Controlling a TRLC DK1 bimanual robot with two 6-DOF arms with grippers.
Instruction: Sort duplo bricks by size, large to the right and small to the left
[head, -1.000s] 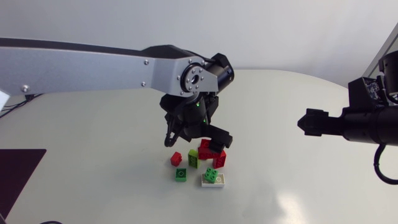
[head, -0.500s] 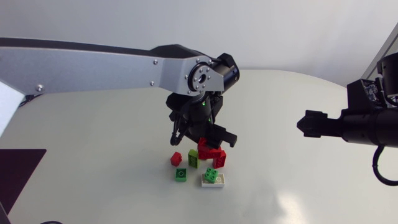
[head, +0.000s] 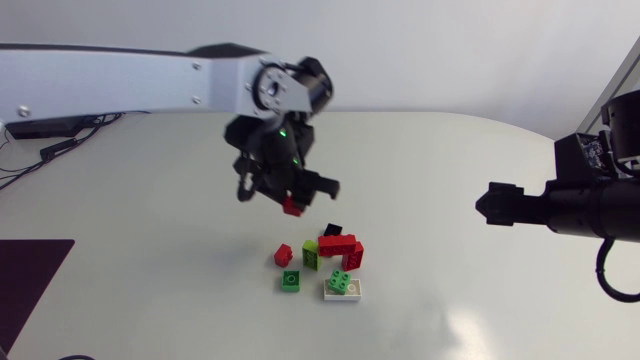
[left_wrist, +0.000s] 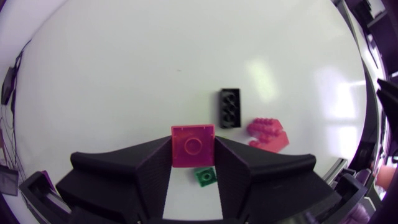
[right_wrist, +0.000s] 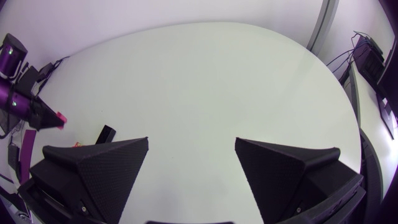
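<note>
The left hand (head: 289, 200) pinches a small red duplo brick (left_wrist: 193, 145) above the desk's (head: 150, 200) middle, clear of the brick cluster (head: 325, 262), presumably bound for the left edge, while the right hand (right_wrist: 192, 142) hangs wide open.

Right gripper (right_wrist: 192, 143) jaws wide apart; black brick (right_wrist: 106, 134) ahead on table (right_wrist: 205, 74).

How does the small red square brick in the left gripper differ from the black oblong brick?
The small red square brick is square; the black oblong brick is longer than wide. The red brick is held above the table between the left gripper's fingers; the black brick lies on the table, untouched. Both are plastic toy bricks.
</note>
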